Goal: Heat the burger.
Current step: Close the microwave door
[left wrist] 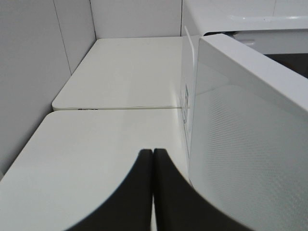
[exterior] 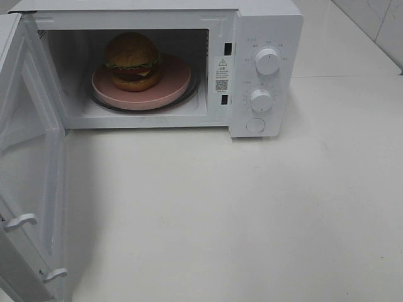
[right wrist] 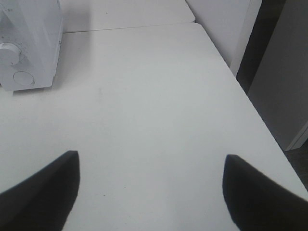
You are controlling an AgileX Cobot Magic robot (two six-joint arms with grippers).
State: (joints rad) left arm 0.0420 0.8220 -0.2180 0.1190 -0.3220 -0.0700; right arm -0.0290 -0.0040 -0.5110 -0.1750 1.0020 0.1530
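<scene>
The burger [exterior: 132,61] sits on a round pink plate [exterior: 170,88] inside the white microwave [exterior: 264,19], whose door [exterior: 28,157] hangs wide open to the left. Neither arm appears in the exterior view. In the left wrist view my left gripper [left wrist: 152,154] is shut, fingers pressed together with nothing between them, just beside the outer face of the open door [left wrist: 245,144]. My right gripper [right wrist: 151,161] is open and empty above bare table, well to the right of the microwave's control panel [right wrist: 19,62].
Two dials [exterior: 267,61] and a round button [exterior: 255,125] are on the microwave's right panel. The white table [exterior: 252,220] stretches in front. A table edge [right wrist: 260,120] drops off at the right, and a wall [left wrist: 29,72] stands on the left.
</scene>
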